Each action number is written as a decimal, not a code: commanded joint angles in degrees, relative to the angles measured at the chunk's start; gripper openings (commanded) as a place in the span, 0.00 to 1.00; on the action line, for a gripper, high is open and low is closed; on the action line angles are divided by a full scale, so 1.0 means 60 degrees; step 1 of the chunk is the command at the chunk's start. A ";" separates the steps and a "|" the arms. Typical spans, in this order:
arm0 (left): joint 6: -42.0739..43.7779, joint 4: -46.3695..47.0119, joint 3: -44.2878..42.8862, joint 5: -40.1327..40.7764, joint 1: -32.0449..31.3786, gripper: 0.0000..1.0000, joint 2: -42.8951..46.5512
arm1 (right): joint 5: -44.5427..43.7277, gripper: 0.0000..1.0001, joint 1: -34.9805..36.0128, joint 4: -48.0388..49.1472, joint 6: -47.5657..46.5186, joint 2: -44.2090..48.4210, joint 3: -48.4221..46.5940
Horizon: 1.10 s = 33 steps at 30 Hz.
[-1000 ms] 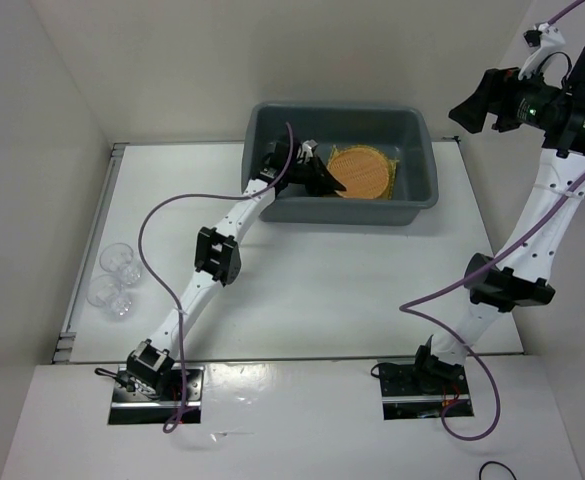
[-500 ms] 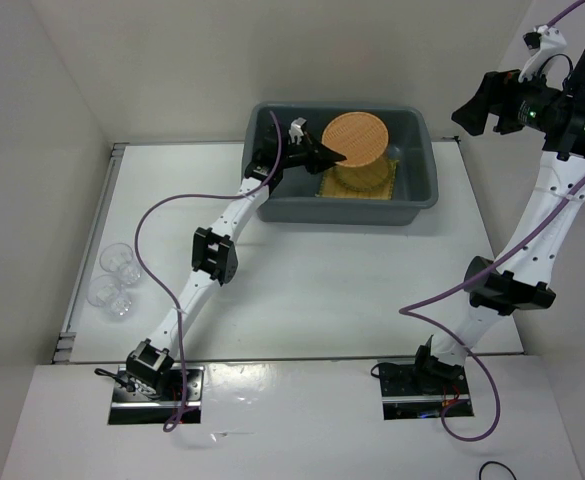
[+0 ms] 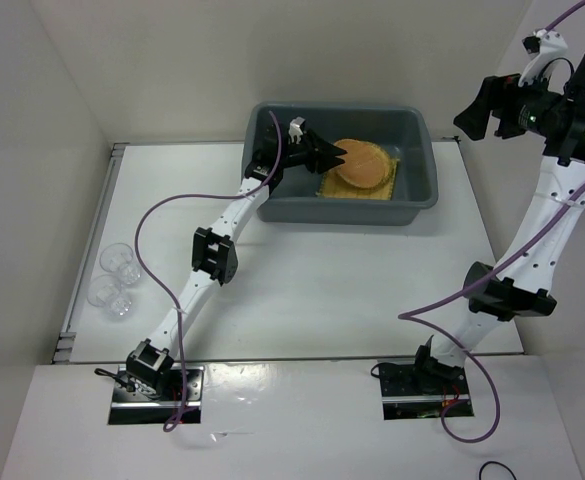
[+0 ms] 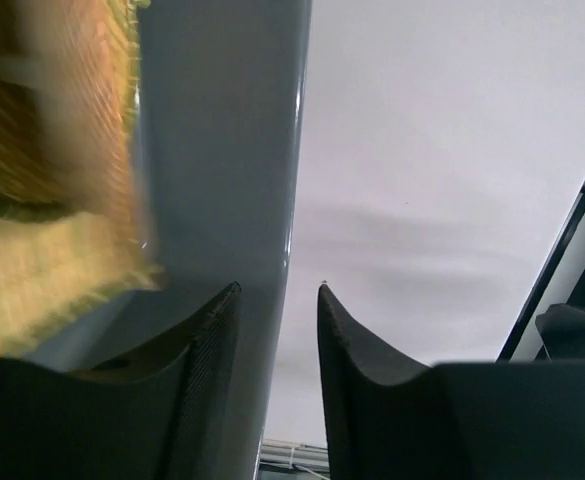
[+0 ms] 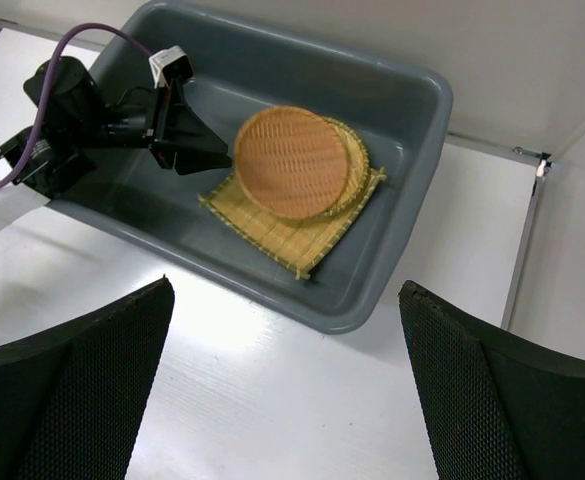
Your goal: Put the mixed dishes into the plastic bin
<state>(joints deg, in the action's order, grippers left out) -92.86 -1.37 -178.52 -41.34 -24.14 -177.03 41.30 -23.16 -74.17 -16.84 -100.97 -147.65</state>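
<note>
The round orange-brown disc (image 5: 292, 160) lies on the round yellow disc (image 5: 358, 160), and both rest on the square yellow mat (image 5: 282, 238) inside the smooth grey-blue plastic bin (image 5: 372, 292). All three are flat woven straw, so they likely stack easily. The left end effector (image 3: 337, 154) sits just beside them, narrowly parted and empty. The right end effector (image 5: 285, 290) is wide and empty above the bench (image 3: 352, 280).

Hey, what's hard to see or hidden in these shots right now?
Round yellow disc: right wrist view, mostly covered by the orange-brown disc.
Square yellow mat: same view, middle hidden under both discs.
Left wrist view: mats blurred, cut off by the left edge.
</note>
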 commanded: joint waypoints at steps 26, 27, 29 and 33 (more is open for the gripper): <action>1.0039 -0.9376 -0.0233 1.0354 0.1255 1.00 0.7277 | 0.0147 0.98 -0.0066 0.0364 0.0491 0.2634 0.2986; 0.9882 -0.9991 -0.0117 1.0768 0.1792 1.00 0.7501 | 0.0250 0.98 -0.0066 0.0365 0.0492 0.2764 0.3293; 0.9196 -1.1997 0.0002 0.9781 0.2948 1.00 0.7781 | 0.0338 0.98 0.0022 0.0481 0.0492 0.2853 0.3529; 0.9618 -1.2253 0.4621 0.9858 0.4535 1.00 0.9725 | 0.0440 0.98 0.0022 0.0570 0.0682 0.2635 0.3618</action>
<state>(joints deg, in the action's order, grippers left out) -38.30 -60.49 -164.66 11.18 -0.14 -118.37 42.30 -23.14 -73.58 -14.37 -84.58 -126.76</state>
